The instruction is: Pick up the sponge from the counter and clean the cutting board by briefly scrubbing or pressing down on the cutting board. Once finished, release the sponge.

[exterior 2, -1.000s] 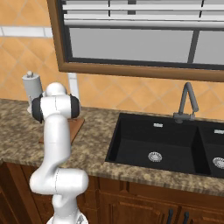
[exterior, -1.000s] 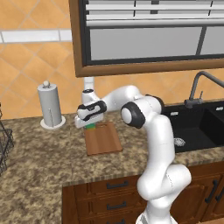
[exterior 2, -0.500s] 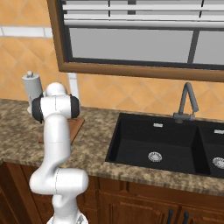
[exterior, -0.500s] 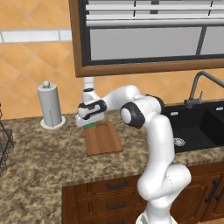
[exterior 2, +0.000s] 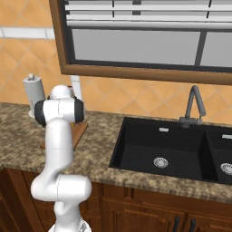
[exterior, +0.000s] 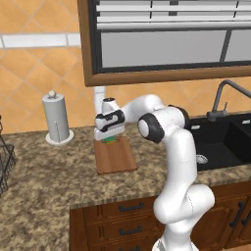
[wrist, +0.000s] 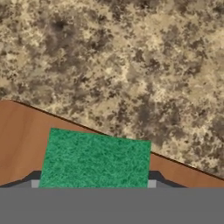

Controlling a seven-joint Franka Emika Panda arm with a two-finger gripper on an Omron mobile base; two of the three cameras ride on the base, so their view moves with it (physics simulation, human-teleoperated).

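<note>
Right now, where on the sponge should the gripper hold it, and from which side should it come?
From straight above, across the two opposite side faces of the sponge. Its flat green top faces the hand camera and it sits over the far end of the cutting board, so only the sides offer faces to pinch. The gripper is already down over it; whether it grips, I cannot tell.

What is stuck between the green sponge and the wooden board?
Nothing visible. In the hand view the sponge sits right over the cutting board, with the gripper fingers at its sides. In the left base view it is at the board's far end.
</note>
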